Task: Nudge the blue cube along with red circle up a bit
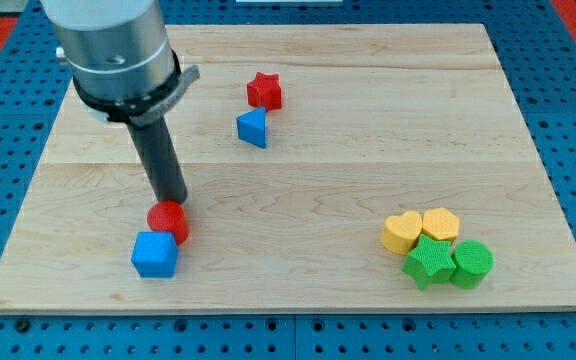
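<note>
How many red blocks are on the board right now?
2: the red circle at lower left, touching the blue cube with my tip at its top edge, and the red star near top centre.

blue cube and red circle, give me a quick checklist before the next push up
1. Blue cube and red circle together: ok, touching, circle at the cube's upper right.
2. My tip below the pair for an upward push: not ok, it sits at the circle's top edge.
3. Path above clear: ok, the blue triangle and red star lie well to the view's right.
4. Room on the board above: ok.
5. Green and yellow cluster out of the way: ok.
</note>
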### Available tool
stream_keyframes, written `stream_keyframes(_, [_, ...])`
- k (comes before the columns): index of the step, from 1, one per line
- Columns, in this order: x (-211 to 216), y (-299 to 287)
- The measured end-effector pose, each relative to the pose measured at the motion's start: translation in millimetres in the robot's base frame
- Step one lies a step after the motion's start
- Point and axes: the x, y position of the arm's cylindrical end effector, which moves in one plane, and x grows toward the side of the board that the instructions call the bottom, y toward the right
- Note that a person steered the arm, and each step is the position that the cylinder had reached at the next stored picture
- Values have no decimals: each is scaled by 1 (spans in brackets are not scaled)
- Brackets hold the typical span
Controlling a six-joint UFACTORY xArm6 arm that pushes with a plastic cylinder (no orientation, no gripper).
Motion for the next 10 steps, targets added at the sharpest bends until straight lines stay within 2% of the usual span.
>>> stream_keyframes(2, [6,-21])
stream_keyframes(3, [6,-66])
stream_keyframes(4, [27,-107])
stream_keyframes(5, [76,-109])
stream_keyframes(6, [112,-46])
stream_keyframes(7, [114,44])
stream_keyframes(8, [115,41])
stream_keyframes(9, [114,0])
stream_keyframes(10, [106,-1])
